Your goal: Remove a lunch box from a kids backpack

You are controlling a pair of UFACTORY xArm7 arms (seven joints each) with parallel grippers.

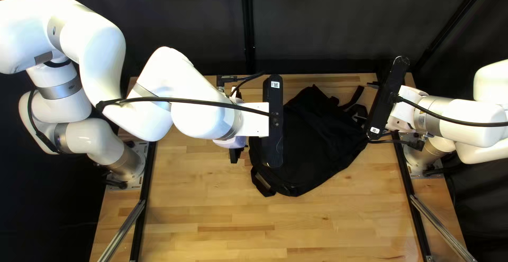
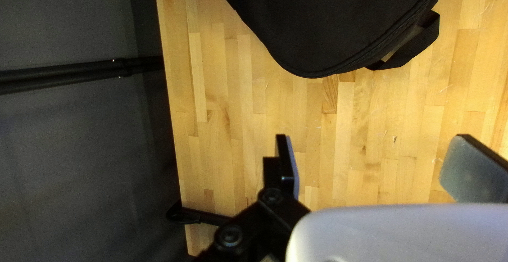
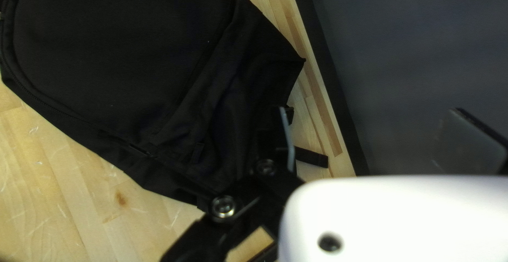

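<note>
Both your left gripper point(image 2: 379, 168) and right gripper point(image 3: 382, 139) have fingers spread wide, empty; the backpack point(image 1: 317, 145) lies on the bench point(image 1: 238, 214), toward four o'clock from the top left view's centre. Expect slack cloth: pinch its zip edge point(image 2: 391, 37). The lunch box is hidden, probably stiffer.

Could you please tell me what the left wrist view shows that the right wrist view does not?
Only the left wrist view shows my left pincer, open over the table, a black pole against the dark curtain, and the strap loop sticking out beside the rounded end of the backpack.

Only the right wrist view shows my right pincer, also open, and the backpack's creased fabric beside one finger.

Both share the black backpack, the wooden tabletop and the dark curtain.
</note>
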